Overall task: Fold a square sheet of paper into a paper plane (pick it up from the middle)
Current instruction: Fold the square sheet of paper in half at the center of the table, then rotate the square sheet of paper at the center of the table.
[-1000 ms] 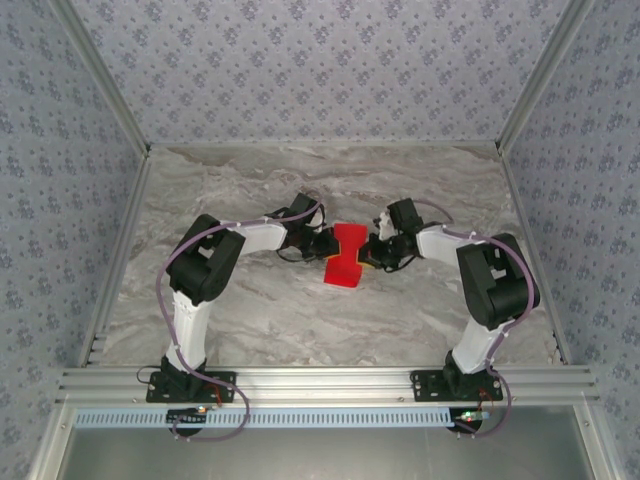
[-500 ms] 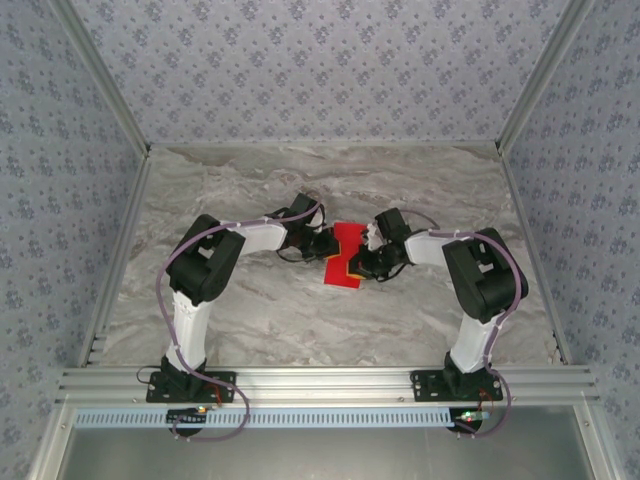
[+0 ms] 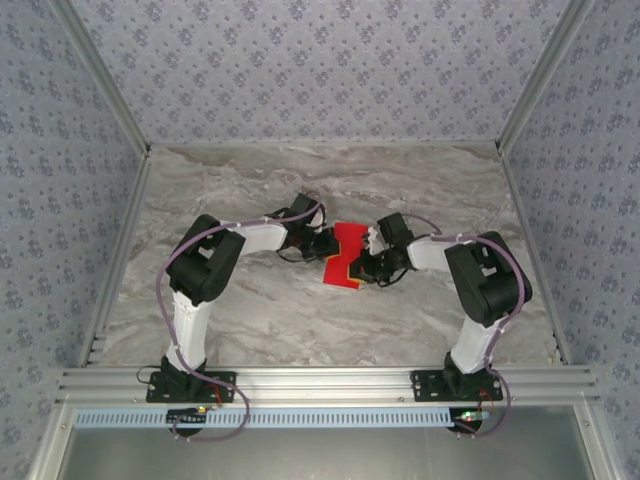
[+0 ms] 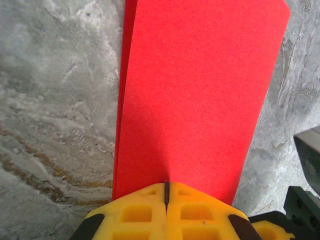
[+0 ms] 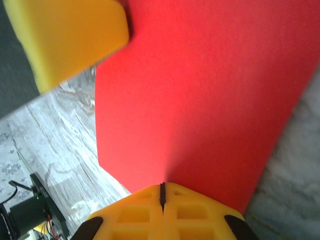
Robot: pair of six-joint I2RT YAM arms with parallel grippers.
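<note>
The square sheet of paper (image 3: 346, 252) is bright red and lies folded at the middle of the marble table, between my two grippers. In the left wrist view the paper (image 4: 200, 95) stretches away from my left gripper (image 4: 166, 186), whose yellow jaws are shut on its near edge; a second layer shows along the left side. My right gripper (image 5: 162, 186) is likewise shut on the opposite edge of the paper (image 5: 200, 95). From above, the left gripper (image 3: 328, 248) and right gripper (image 3: 364, 264) face each other across the sheet.
A yellow finger of the left gripper (image 5: 70, 40) shows at the upper left of the right wrist view. Black parts of the right arm (image 4: 307, 165) sit at the right edge of the left wrist view. Metal rails (image 3: 320, 382) border the marble table (image 3: 300, 320).
The right gripper has moved left and nearer along the paper's right edge, and the sheet lies about where it was. The left arm has held still.
</note>
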